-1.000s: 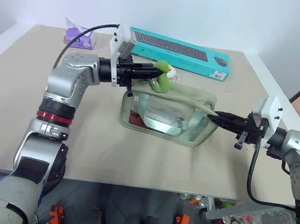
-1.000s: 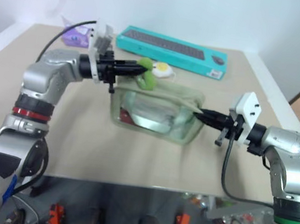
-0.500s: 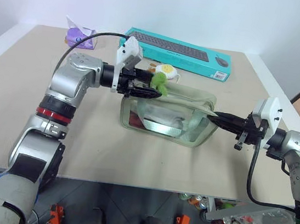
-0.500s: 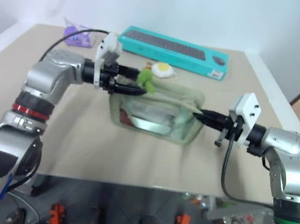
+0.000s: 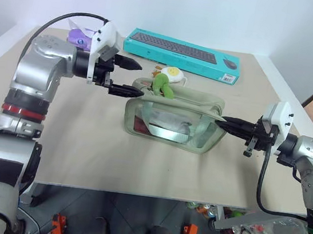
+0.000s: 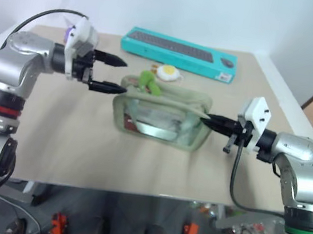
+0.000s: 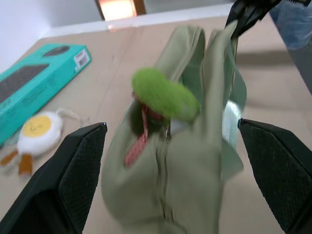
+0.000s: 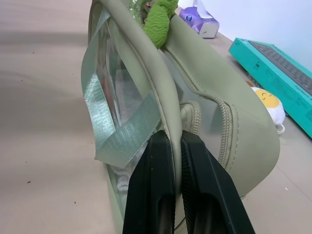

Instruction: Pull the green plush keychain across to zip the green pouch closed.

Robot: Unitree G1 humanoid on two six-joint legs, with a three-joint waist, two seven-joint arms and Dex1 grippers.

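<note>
Your left pincer (image 5: 128,77) hangs wide open just beside the green pouch (image 5: 173,118) on the desk (image 5: 84,136). The green plush keychain (image 5: 161,84) lies on the pouch's top. Your right pincer (image 8: 176,161) is clamped on the pouch's rim.

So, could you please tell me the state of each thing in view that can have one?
left gripper: open, clear of the keychain.
right gripper: shut on the green pouch's end.
green pouch: upright on the table.
green plush keychain: released, resting on the pouch's top at the left-arm end.
keyboard box: lying flat.
egg plush: lying behind the pouch.
</note>
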